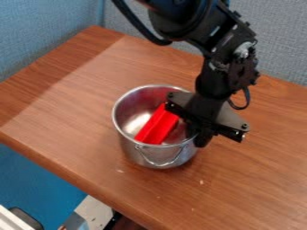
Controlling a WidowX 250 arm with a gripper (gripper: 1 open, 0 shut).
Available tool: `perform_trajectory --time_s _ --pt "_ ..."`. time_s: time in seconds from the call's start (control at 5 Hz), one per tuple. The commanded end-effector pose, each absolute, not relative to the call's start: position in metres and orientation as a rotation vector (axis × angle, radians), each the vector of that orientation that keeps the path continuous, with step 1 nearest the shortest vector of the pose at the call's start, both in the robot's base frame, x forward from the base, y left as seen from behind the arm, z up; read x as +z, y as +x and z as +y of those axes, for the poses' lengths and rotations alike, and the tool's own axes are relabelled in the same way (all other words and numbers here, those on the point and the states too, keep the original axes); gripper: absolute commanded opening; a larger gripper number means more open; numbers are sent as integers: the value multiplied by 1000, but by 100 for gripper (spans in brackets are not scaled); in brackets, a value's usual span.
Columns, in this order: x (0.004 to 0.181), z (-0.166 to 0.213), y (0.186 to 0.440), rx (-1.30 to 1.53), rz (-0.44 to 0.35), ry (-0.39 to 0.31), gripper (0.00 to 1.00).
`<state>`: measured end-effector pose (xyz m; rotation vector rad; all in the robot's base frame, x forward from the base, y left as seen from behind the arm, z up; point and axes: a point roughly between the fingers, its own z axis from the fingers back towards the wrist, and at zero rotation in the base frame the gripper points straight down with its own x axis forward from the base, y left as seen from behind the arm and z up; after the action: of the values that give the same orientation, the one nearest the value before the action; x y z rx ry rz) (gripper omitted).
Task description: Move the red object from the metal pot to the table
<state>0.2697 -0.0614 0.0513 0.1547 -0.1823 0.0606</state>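
The metal pot (135,151) stands on the brown table (54,94) near its front edge. Inside it leans the red object (153,125), a flat bright red block tilted up toward the pot's right rim. My black gripper (184,119) reaches down into the pot at its right side, shut on the pot's rim. One dark finger shows outside the pot's right rim.
The black arm (198,27) comes down from the top of the view. A blue wall (36,27) runs behind the table at the left. The table's front edge (84,175) drops off just below the pot.
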Motion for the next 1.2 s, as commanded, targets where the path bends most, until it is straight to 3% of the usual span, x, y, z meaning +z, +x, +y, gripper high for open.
perform_trajectory --time_s 0.0,0.2,0.4,0.6,1.0 --pt "71 -72 279 43 -250 124 0" --pt "70 -78 279 29 -248 118 0" --pt "66 -83 278 21 -241 115 100" --pt "64 -93 281 11 -244 107 0" --pt "59 -80 276 41 -229 114 0"
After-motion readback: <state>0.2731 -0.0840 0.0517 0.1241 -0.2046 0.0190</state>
